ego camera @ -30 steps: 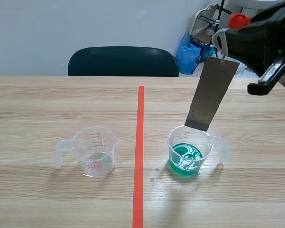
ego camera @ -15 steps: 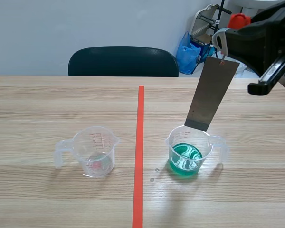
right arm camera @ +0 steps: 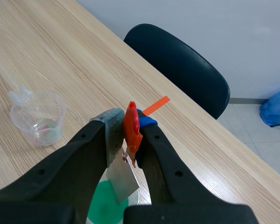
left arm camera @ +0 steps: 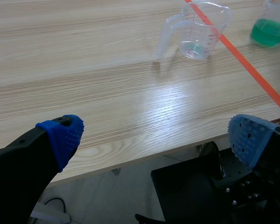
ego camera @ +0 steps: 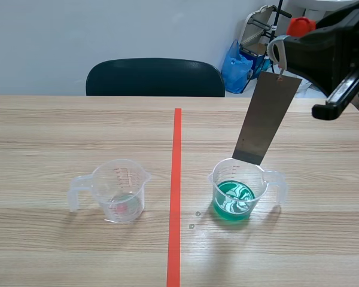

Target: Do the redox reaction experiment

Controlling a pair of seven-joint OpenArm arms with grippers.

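The right end effector [right arm camera: 130,125] is clamped on the top end of a grey metal strip [ego camera: 266,116], with an orange-red clip [right arm camera: 131,128] on that end pressed between the fingers as well. In the scene view the arm comes in at the upper right of the frame, raised above the counter [ego camera: 60,131], and the metal strip hangs from it, slanting down and to the left. The strip's lower end sits at the far rim of the green cup [ego camera: 260,176], a clear plastic measuring cup right of centre. Whether the strip touches the cup or the liquid cannot be told. The green liquid [ego camera: 232,202] fills the bottom of the cup and shows pale swirls on its surface.

The left end effector [left arm camera: 154,140] has its blue pads wide apart, with nothing between them. It is over the near edge of the counter, with both cups well ahead of it.

The clear cup [ego camera: 121,190], nearly empty, stands left of centre in the scene view, handle pointing left. The orange-red tape line [ego camera: 176,179] runs between the two cups. A dark chair [ego camera: 155,76] stands behind the counter's far edge, with a blue bag [ego camera: 236,66] to its right.
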